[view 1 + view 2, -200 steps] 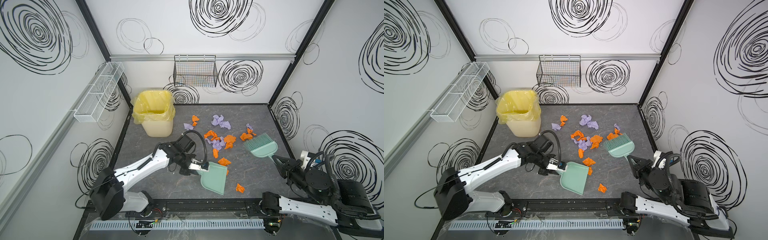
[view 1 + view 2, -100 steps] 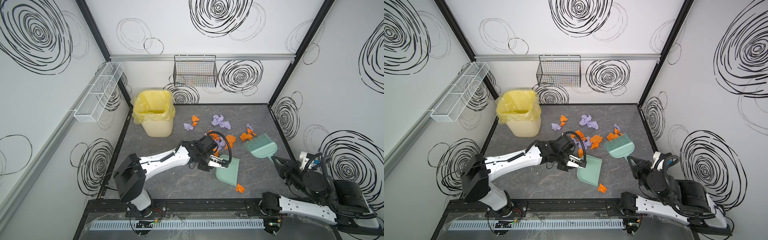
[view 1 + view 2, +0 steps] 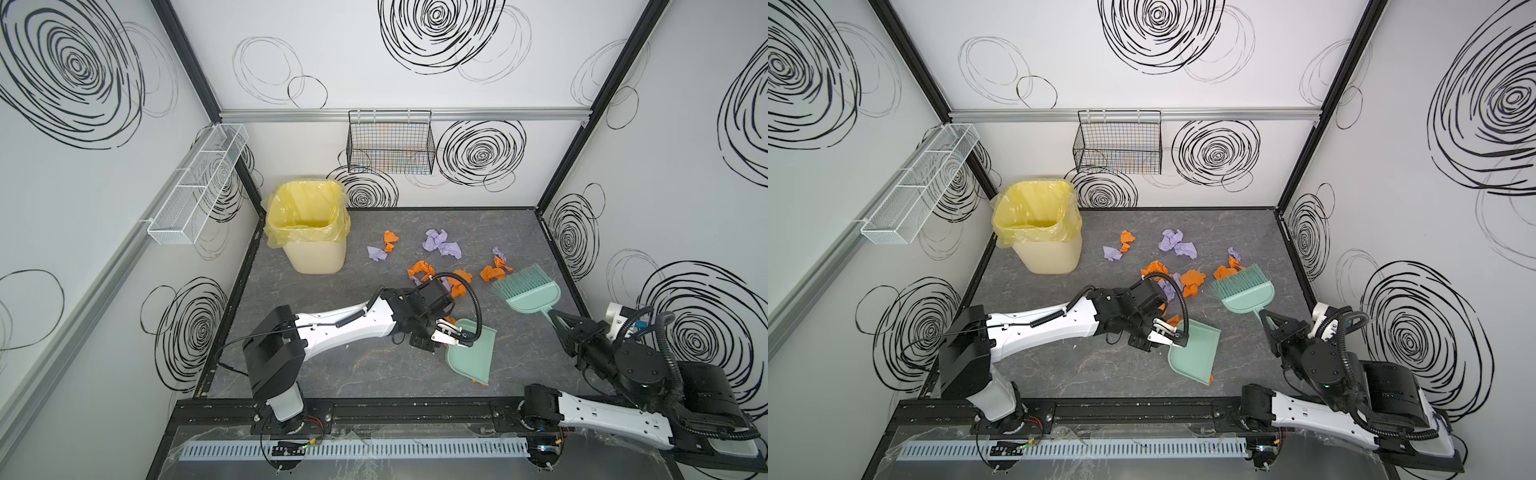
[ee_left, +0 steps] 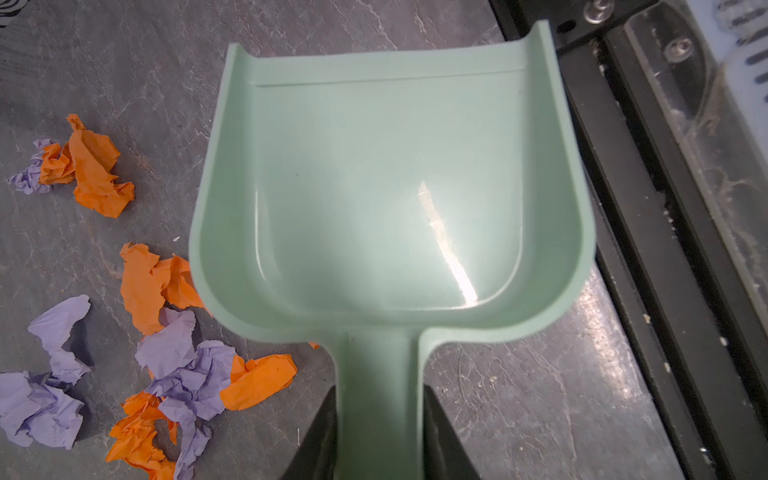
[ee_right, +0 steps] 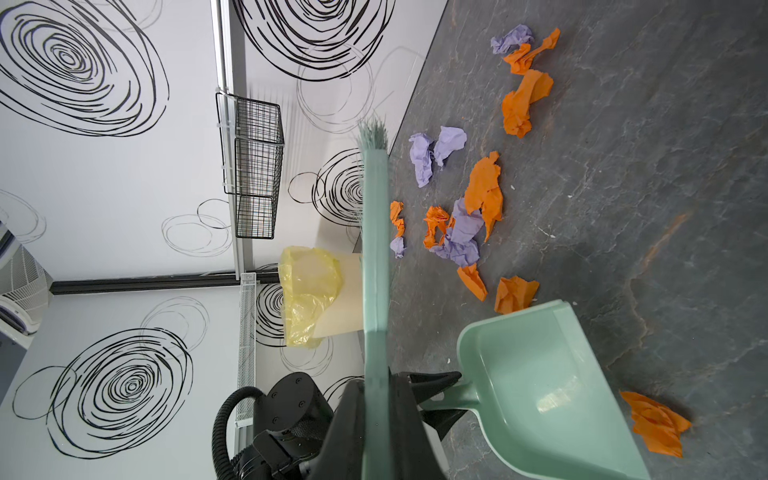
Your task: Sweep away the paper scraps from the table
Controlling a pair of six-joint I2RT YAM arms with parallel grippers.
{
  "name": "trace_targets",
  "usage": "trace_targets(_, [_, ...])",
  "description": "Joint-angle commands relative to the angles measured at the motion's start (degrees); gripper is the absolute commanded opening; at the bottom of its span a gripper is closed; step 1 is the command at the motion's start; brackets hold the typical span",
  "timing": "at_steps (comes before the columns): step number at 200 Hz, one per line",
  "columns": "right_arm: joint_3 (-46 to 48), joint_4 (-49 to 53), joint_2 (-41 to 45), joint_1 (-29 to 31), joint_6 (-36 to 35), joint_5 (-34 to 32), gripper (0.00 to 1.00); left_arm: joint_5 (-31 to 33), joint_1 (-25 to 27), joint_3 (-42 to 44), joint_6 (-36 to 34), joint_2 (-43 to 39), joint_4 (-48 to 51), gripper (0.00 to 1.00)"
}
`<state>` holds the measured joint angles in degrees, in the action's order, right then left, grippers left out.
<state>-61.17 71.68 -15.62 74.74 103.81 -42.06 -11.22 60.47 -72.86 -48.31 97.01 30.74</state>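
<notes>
The left end effector (image 3: 452, 335) (image 4: 376, 440) is clenched on the handle of the green dustpan (image 3: 473, 355) (image 4: 386, 187), which lies low over the table (image 3: 332, 374) with its mouth turned to the right. Most paper scraps (image 3: 457, 282) (image 3: 1192, 280) lie just to the far side of this end effector, behind the pan. One orange piece (image 3: 1174, 320) sits right beside the end effector, and another (image 5: 656, 424) lies at the pan's near lip. The right end effector (image 3: 557, 319) (image 5: 376, 415) grasps the brush (image 3: 528, 289) handle, with its bristles pointing at the scraps on the far right.
</notes>
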Motion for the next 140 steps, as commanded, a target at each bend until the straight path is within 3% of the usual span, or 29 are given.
trace_targets(1, [-0.65,0.49,0.49,0.54,-0.64,-2.24,0.00,-0.21,1.10,0.09,1.12,1.20,-2.74,0.00])
trace_targets(85, [1.05,0.45,1.37,0.50,0.07,-1.35,0.00,2.40,2.76,1.22,0.85,3.97,-5.76,0.00])
trace_targets(140, [2.71,0.52,2.65,0.55,1.02,-1.05,0.00,7.39,3.17,2.72,-0.68,5.25,-8.48,0.00])
